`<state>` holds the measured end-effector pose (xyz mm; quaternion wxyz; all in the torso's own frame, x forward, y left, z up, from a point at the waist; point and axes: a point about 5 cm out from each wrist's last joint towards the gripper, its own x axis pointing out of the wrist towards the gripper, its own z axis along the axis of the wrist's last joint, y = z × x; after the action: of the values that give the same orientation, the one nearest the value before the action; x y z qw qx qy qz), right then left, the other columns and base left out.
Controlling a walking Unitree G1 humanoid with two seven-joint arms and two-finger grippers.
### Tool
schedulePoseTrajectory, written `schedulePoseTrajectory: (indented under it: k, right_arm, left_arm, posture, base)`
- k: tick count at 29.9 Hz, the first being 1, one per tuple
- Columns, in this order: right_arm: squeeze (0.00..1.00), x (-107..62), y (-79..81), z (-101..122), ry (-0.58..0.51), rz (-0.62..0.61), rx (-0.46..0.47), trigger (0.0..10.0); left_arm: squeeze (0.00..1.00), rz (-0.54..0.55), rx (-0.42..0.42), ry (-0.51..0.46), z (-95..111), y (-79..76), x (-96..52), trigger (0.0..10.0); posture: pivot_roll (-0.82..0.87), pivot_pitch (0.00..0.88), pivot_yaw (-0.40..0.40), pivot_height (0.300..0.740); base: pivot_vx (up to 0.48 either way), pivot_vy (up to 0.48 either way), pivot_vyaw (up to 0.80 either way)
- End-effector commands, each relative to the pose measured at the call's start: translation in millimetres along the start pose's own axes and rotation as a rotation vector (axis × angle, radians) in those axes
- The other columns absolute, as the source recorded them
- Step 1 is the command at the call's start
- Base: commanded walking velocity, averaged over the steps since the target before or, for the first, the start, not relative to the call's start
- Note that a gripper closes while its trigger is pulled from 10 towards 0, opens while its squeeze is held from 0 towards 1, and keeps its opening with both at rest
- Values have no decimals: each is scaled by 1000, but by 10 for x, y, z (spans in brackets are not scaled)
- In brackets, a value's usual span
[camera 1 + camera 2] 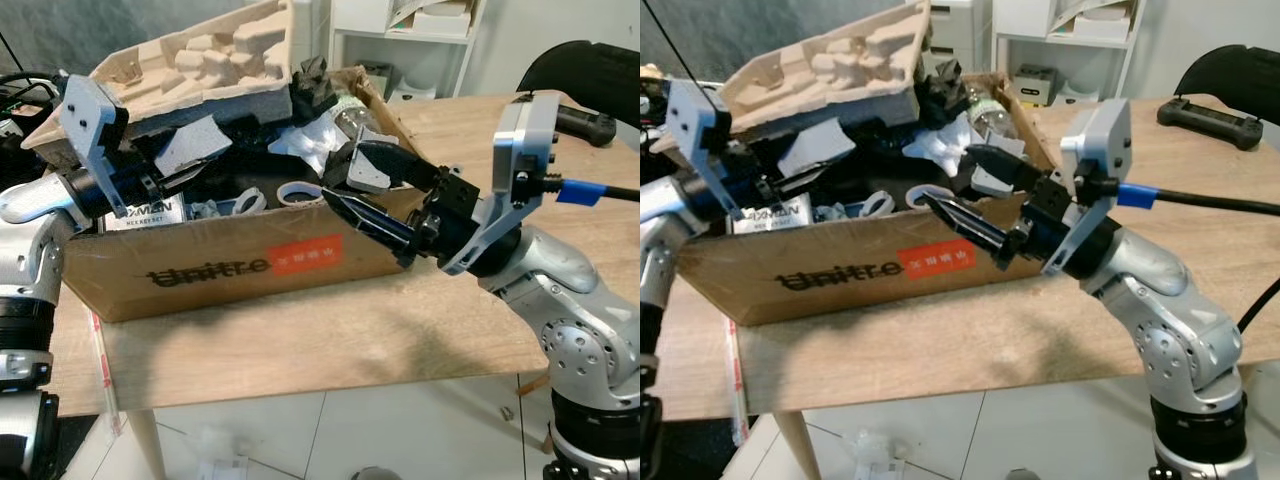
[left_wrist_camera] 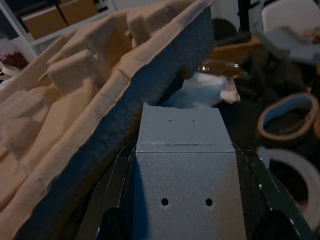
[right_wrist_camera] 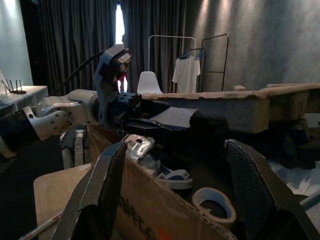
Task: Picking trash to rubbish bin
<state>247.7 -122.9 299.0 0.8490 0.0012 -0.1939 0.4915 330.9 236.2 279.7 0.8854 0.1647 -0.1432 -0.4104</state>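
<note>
A: Reporting on the rubbish: where does it sit?

B: In an open cardboard box point(image 1: 200, 270) on the wooden table point(image 1: 330, 340). It is packed with a moulded pulp tray point(image 1: 190, 60), rolls of tape point(image 1: 298, 192), crumpled clear plastic point(image 1: 950, 140) and dark scraps.

A: The left gripper point(image 1: 165, 165)?

B: Reaching into the box from its left end, just under the pulp tray. Its fingers are clamped on a flat grey sheet point(image 2: 182, 165); the sheet lies between them in the wrist view.

A: And the right gripper point(image 1: 345, 185)?

B: Over the box's front right rim, jaws spread wide, one finger point(image 1: 365, 222) outside the wall, the other above the contents. Nothing is held between them.

A: Anything else noted?

B: A black controller point(image 1: 1210, 122) on the table's far right.
</note>
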Motion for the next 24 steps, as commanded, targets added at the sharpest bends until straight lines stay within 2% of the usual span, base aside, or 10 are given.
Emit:
schedulePoseTrajectory:
  k: [1,2,3,4,9,16,17,18,21,24]
  right_arm:
    - [0,28,5,-9,3,8,-6,10000]
    - [0,28,5,-9,3,8,-6,10000]
    - [0,32,2,-14,3,7,-5,10000]
    - [0,32,0,-16,3,6,-5,10000]
    - [0,29,-5,-16,2,5,-4,10000]
    - [0,25,-10,-18,0,6,-3,10000]
    - [0,26,-7,-23,0,10,-1,10000]
    - [0,30,0,-27,0,17,2,10000]
    - [0,32,5,-30,-1,21,4,10000]
    - [0,43,16,-33,-11,36,14,10000]
  left_arm:
    - [43,-7,20,81,-55,41,-131,10000]
    - [43,-7,20,81,-55,41,-131,10000]
    - [788,-49,-1,95,-72,28,-181,10000]
    - [1000,-66,-2,100,-68,26,-208,10000]
    - [1000,-102,-3,89,-26,19,-242,10000]
    - [1000,-166,-26,-42,171,-28,-293,10000]
    - [0,-196,-36,-102,251,-56,-307,10000]
    - [0,-218,-44,-186,357,-78,-323,10000]
    - [0,-233,-48,-241,425,-94,-335,10000]
    - [0,-252,-108,-419,646,-147,-388,10000]
  posture:
    - [-121,93,89,740]
    - [-121,93,89,740]
    - [-119,92,89,740]
    - [-119,92,89,740]
    - [-118,90,89,740]
    - [-114,87,88,740]
    - [-114,87,88,740]
    - [-114,87,88,740]
    - [-114,87,88,740]
    - [-106,87,82,740]
  base:
    - [0,0,0]
    - [0,0,0]
    - [0,0,0]
    - [0,0,0]
    - [0,0,0]
    - [0,0,0]
    - [0,0,0]
    - [0,0,0]
    - [0,0,0]
    - [0,0,0]
